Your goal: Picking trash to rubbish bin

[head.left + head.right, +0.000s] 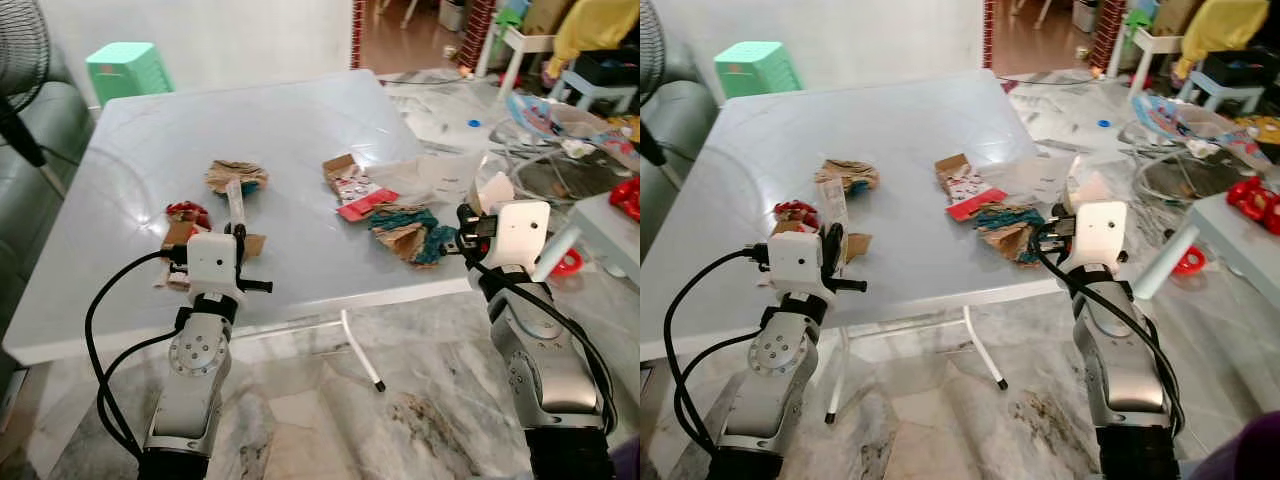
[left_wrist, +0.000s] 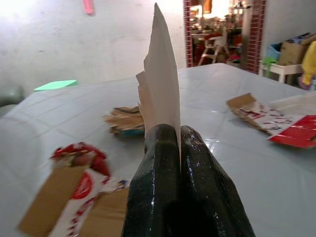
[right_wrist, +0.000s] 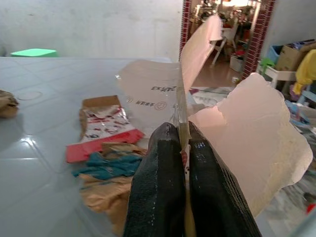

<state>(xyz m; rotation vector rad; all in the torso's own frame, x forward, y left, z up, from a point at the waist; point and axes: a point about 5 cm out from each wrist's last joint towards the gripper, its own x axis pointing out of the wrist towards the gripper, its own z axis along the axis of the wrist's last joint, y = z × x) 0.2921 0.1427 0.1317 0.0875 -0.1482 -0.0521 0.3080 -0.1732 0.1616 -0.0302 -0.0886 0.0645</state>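
Trash on grey table [image 1: 300, 130]: white card strip [image 2: 163, 94] stood pinched in left gripper [image 2: 178, 136], above near-left edge. Right gripper [image 3: 181, 133] clamped pale torn sheet [image 3: 252, 143] at table's right edge. Flattened red-and-white carton [image 1: 355, 190], teal-and-brown scraps [image 1: 410, 232], crumpled brown paper [image 1: 237, 177] lay mid-table. Red wrapper [image 1: 187, 212] just beside left gripper.

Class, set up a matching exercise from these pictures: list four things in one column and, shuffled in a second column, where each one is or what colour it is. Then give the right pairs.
Things
1. left gripper
2. right gripper
3. stool
4. red and white flattened box

Descriptions
A. green, behind the table
B. lying flat on the table
C. pinching a narrow white card
D. pinching torn pale paper

Pairs: 1-C, 2-D, 3-A, 4-B
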